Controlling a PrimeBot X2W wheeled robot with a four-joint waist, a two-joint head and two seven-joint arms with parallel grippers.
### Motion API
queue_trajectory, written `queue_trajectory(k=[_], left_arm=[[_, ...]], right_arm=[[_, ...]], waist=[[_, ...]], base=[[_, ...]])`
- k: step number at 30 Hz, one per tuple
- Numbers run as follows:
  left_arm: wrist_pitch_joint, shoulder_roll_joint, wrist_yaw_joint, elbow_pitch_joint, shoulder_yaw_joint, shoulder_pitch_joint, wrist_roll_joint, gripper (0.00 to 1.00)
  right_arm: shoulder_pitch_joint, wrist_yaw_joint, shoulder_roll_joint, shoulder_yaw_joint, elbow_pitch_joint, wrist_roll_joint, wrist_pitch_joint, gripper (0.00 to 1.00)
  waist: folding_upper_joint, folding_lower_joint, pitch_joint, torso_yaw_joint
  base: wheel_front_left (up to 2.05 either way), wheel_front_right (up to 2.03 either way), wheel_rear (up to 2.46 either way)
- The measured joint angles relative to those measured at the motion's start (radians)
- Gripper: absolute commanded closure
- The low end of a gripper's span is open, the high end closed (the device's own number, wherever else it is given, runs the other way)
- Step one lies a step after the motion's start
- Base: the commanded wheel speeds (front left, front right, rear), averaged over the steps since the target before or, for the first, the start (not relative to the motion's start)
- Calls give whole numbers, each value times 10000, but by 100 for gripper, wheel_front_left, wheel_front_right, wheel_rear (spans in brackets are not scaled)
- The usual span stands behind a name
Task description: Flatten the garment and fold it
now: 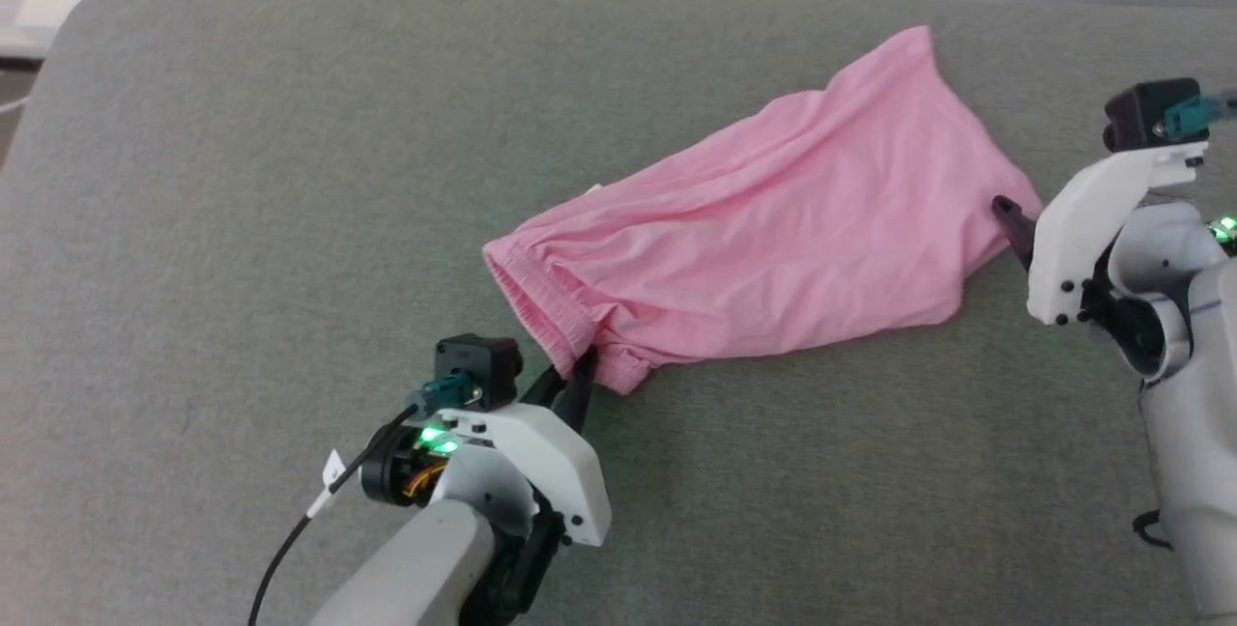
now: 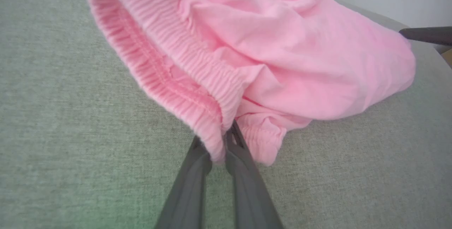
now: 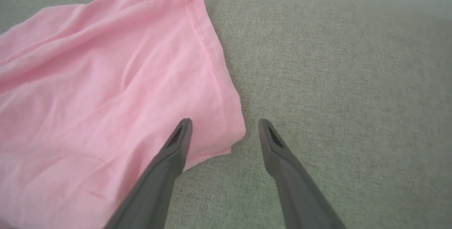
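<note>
Two grippers flank one pair of pink shorts (image 1: 773,220) lying on a grey cloth surface (image 1: 242,220). At the left, the left gripper (image 1: 577,370) has its fingers (image 2: 190,186) clenched on the gathered waistband (image 2: 169,63). The ribbed edge is pinched between the tips, and a loose fold of fabric bunches just to their right. From that pinch the shorts run up and to the right, wrinkled. A small white tag (image 1: 592,188) peeks out at their far edge, near the waistband. At the right, the right gripper (image 3: 224,123) has its fingers spread and grasps nothing. In the right wrist view the corner of the hem (image 3: 208,63) lies between the tips. One finger is over pink fabric and the other over bare surface just beside the hem.
</note>
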Motion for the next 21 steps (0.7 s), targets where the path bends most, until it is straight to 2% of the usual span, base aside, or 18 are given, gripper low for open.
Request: queue_trajectory(k=[5, 10, 11, 12, 13, 21], left_arm=[[-15, -111, -71, -13, -104, -58, 29, 100], [-19, -121, -75, 4, -211, -98, 73, 100], [-19, -117, -75, 12, -217, -109, 73, 100], [-19, -111, -75, 23, -222, -110, 73, 100], [-17, -102, -75, 31, -228, -110, 73, 100], [12, 184, -88, 58, -203, -110, 67, 100]], right_arm=[[-501, 0, -81, 385, 1210, -621, 462, 0], [-863, -2, -230, 725, 1768, -673, 176, 0], [-895, -2, -242, 805, 1856, -639, 123, 35], [-914, -2, -249, 894, 1948, -577, 77, 76], [-934, -2, -257, 1049, 2025, -504, 6, 100], [-858, 2, -324, 1549, 2429, 508, -980, 100]], waist=[[0, -1, 238, 357], [0, -2, 363, 508], [0, -3, 360, 502], [0, -3, 353, 485], [0, -3, 344, 464], [0, -2, 20, 253]], base=[[0, 0, 0], [0, 0, 0], [0, 0, 0], [0, 0, 0], [0, 0, 0], [0, 0, 0]])
